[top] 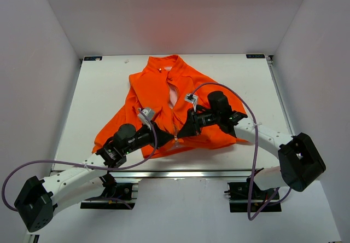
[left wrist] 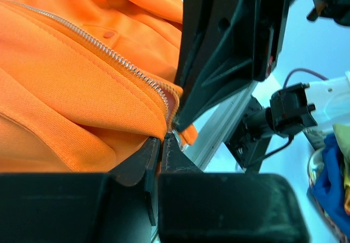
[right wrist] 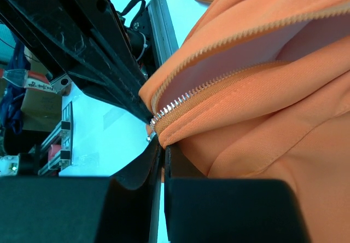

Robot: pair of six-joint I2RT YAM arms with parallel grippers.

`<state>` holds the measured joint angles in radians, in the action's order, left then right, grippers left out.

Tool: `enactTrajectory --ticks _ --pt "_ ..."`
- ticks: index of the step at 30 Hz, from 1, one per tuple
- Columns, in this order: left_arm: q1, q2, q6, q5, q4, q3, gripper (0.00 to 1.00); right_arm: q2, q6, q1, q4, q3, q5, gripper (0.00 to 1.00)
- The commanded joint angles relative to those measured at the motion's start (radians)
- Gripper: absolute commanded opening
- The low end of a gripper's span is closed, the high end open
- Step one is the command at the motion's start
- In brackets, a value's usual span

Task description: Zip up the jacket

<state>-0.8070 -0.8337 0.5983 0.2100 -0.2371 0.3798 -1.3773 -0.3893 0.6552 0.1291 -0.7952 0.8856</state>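
The orange jacket (top: 158,90) lies flat on the table, collar at the far side and hem toward the arms. It is open, with pale pink lining showing along the centre zipper (top: 175,120). My left gripper (top: 165,135) and right gripper (top: 184,132) meet at the zipper's bottom end, by the hem. In the left wrist view the left gripper (left wrist: 161,140) is shut on the orange hem, just below the zipper teeth (left wrist: 109,54). In the right wrist view the right gripper (right wrist: 163,147) is shut on the hem edge below the zipper (right wrist: 180,103), with a small metal piece (right wrist: 149,138) beside it.
The white table (top: 98,90) is walled in by pale panels on three sides. A metal rail (top: 180,173) runs along its near edge, close under both grippers. The jacket's left sleeve (top: 109,131) is bunched beside the left arm. A blue cloth (left wrist: 331,172) lies off the table.
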Motion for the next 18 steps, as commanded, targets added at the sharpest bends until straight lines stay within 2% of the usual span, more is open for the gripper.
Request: enactTrajectory --ticks 1,12,18 --pt "-0.008 0.022 -0.012 0.106 -0.028 -0.009 0.0 0.007 0.046 -0.006 0.004 -0.067 -0.011 0.0" --pt "-0.006 -0.022 -0.02 0.239 -0.008 -0.012 0.0 0.041 0.125 -0.031 -0.069 -0.094 -0.022 0.0" --pt "-0.008 -0.047 0.001 0.207 0.03 -0.004 0.0 0.05 0.103 -0.035 -0.043 -0.075 0.035 0.0"
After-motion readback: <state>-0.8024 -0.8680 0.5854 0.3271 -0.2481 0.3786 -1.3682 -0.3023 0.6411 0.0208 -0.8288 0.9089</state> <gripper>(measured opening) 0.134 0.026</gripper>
